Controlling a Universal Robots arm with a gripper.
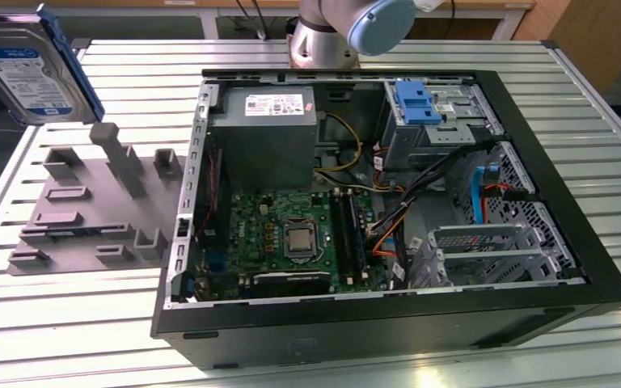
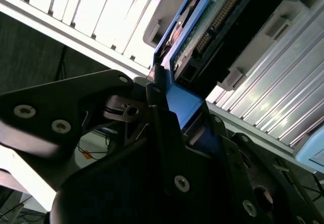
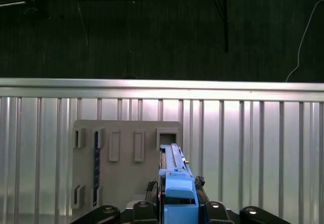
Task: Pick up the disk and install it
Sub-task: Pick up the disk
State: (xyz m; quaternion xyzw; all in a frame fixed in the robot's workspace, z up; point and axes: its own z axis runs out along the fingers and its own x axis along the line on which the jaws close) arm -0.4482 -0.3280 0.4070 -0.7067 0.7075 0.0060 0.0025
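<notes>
The disk [image 1: 25, 69], a silver-grey drive with a white-and-blue label and blue side rails, hangs upright at the exterior view's far left. It is lifted above the grey slotted holder [image 1: 95, 202]. In the first wrist view the disk [image 3: 173, 176] stands edge-on over the holder [image 3: 126, 158], its blue rail end clamped in my gripper [image 3: 177, 206]. The second wrist view shows my gripper [image 2: 177, 105] shut on the blue rail, with the disk's [image 2: 223, 21] circuit-board side beyond the black fingers [image 2: 157, 113].
An open computer case [image 1: 569, 267] fills the middle of the slatted metal table [image 1: 73, 323]. Inside it are a grey power supply box [image 1: 265, 129], a motherboard [image 1: 289, 234], cables and a blue bracket [image 1: 416, 101] in the drive bay. The arm's base [image 1: 327, 36] stands behind the case.
</notes>
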